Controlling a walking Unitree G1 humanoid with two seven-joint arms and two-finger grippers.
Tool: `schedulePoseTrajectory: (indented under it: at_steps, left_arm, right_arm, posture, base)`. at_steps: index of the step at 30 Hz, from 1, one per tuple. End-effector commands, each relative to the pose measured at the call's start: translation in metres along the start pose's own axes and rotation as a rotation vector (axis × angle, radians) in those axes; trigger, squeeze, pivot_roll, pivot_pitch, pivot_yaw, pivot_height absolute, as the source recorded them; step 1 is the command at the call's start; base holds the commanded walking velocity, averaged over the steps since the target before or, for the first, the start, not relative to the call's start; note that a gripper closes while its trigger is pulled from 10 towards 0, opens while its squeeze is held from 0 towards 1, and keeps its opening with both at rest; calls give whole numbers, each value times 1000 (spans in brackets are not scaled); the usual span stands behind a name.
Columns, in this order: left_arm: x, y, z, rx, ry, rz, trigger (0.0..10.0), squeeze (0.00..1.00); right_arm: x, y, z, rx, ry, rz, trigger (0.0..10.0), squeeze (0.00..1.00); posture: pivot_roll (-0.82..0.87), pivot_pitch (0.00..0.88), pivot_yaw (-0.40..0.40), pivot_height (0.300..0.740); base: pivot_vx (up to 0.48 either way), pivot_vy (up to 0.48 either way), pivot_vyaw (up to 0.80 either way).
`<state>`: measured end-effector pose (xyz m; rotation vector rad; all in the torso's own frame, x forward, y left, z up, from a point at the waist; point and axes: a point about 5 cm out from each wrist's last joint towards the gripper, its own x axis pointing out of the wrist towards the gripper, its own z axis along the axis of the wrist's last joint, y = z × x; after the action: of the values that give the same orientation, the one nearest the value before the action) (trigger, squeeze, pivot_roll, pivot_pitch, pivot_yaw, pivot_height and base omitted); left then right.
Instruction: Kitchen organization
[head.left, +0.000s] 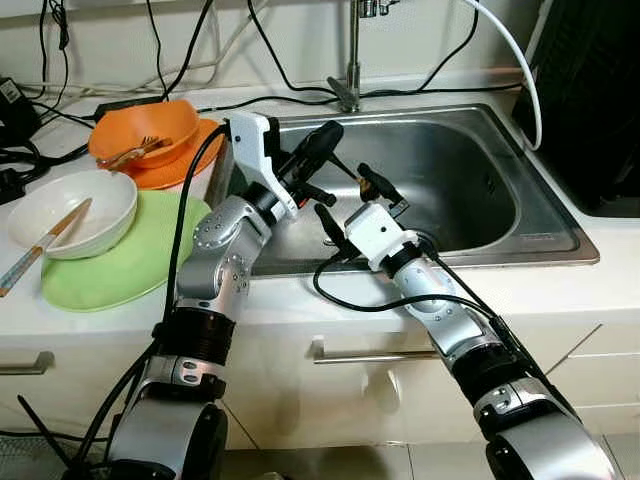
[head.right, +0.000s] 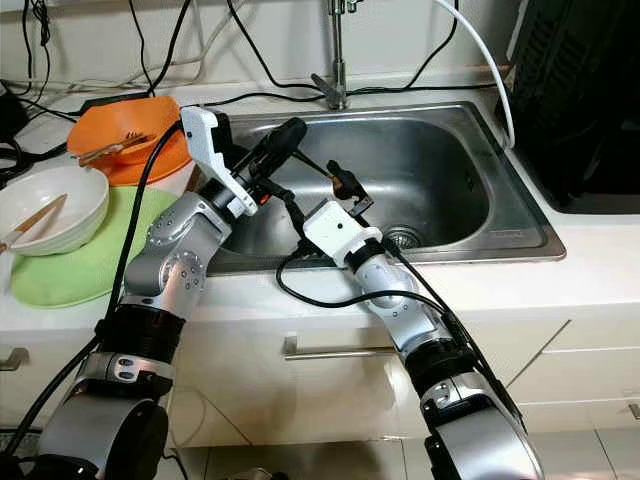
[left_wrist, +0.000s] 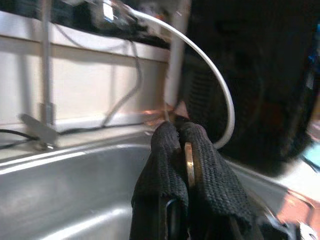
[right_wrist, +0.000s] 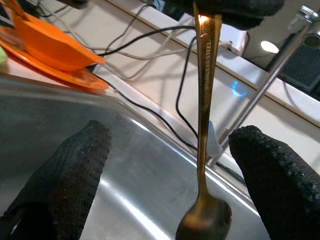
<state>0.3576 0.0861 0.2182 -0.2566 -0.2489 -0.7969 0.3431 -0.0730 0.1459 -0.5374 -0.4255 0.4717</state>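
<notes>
Both silver arms reach up from the bottom of the head views and meet over the steel sink (head.left: 500, 215). Left claw (head.left: 325, 135) is clamped tight on a slim bronze-coloured spoon (right_wrist: 205, 125), the handle's end pinched between its black fingers (left_wrist: 167, 165), the spoon hanging out over the basin. Right claw (head.left: 355, 195) sits just beside it with its fingers (right_wrist: 65, 175) spread wide apart, one on each side of the spoon's shaft and bowl, not touching it. Behind them the tap (head.left: 350, 60) rises from the sink's back edge, black cables trailing along the wall. Over on the robot's left, on the white counter (head.left: 600, 290), an orange bowl (head.left: 145, 130) with utensils in it sits on an orange plate (head.left: 185, 170); nearer, a white bowl (head.left: 75, 210) with a chopstick (head.left: 40, 250) leaning out of it rests on a green plate (head.left: 110, 270). Below the counter, white drawers with a metal handle (head.left: 370, 352).
</notes>
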Motion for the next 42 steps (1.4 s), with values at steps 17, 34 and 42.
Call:
schedulePoseTrajectory:
  at_steps: [17,34,42]
  left_arm:
    - [-9,-9,3,43,57,-69,10000,0]
    - [-10,-6,0,63,77,-39,10000,0]
    - [-10,-5,-1,75,78,-31,10000,0]
  right_arm:
    - [1,-14,-17,-19,157,-147,0,0]
    - [1,-15,-16,-1,150,-169,0,0]
    - [0,-13,-16,4,151,-167,0,0]
  posture:
    - [130,32,136,740]
    - [125,28,141,740]
    - [120,26,144,740]
  base:
    - [0,0,0]
    - [0,0,0]
    - [0,0,0]
